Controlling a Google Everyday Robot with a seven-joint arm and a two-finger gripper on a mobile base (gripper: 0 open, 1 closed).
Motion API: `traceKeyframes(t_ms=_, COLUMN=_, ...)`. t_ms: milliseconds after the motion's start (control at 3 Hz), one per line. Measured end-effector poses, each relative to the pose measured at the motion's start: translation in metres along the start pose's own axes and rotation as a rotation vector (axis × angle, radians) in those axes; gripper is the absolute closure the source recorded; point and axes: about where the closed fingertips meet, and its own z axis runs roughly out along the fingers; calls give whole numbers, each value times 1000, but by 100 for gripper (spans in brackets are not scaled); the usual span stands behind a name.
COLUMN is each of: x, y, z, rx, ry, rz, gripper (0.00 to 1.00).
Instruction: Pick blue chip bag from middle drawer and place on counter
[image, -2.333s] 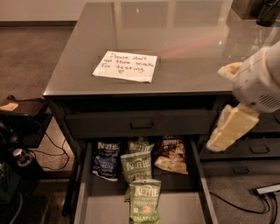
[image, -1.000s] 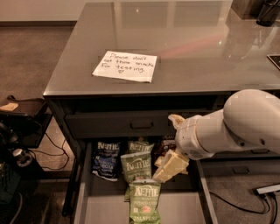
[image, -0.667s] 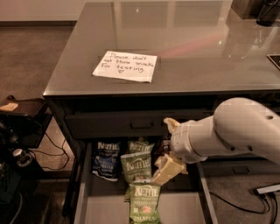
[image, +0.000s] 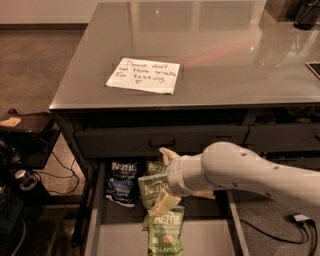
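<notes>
The white arm (image: 250, 175) stretched in from the right edge of the view, thick and smooth, running leftward and slightly upward to a rounded wrist (image: 182, 175) low in the middle. At its end the claw (image: 158, 181) pointed left, low in the view. Its two cream fingers (image: 164, 202) were spread well apart, one angled upward and the other downward.

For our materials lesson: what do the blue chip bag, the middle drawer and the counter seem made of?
Blue chip bag: crinkly, likely plastic film. Middle drawer: dark-grey, probably painted metal. Counter: smooth, glossy, reflections show; material unclear. The gripper hangs over the drawer's green bags.
</notes>
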Motion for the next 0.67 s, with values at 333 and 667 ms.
traceKeyframes(t_ms=333, x=-1, y=10, z=63, rx=-12, ry=-20, rz=-53, gripper=0)
traceKeyframes(t_ms=667, x=9, y=17, z=124, rx=-39, ry=-31, rz=-45, gripper=0)
